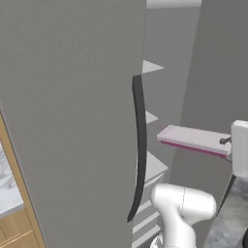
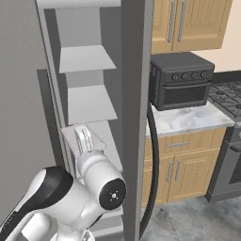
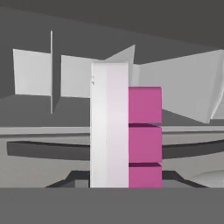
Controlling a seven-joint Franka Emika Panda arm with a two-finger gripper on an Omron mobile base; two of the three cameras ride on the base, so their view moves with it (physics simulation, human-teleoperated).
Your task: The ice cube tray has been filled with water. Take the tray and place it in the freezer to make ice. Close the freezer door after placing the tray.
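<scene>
The freezer [image 1: 167,53] stands with its freezer door [image 1: 72,121] swung open to the right, the long dark handle [image 1: 140,145] on its free edge. Pale shelves [image 2: 89,101] show inside. My gripper [image 1: 225,141] is shut on one end of the ice cube tray [image 1: 193,138], a pink-lilac slab with a magenta rim. It holds the tray level at the mouth of the compartment, pointing inward at mid-shelf height. From the right, the gripper [image 2: 84,139] and tray [image 2: 73,137] sit just above a lower shelf. The hand view looks along the tray [image 3: 127,131] toward the shelves.
The fridge's other grey door [image 2: 136,94] with its curved dark handle [image 2: 153,179] stands left of the opening. Beyond the open freezer door are a marble counter [image 2: 188,120] with a black toaster oven [image 2: 181,80], wooden cabinets [image 2: 188,23] and a stove [image 2: 230,94]. My white arm [image 2: 94,188] rises close below the tray.
</scene>
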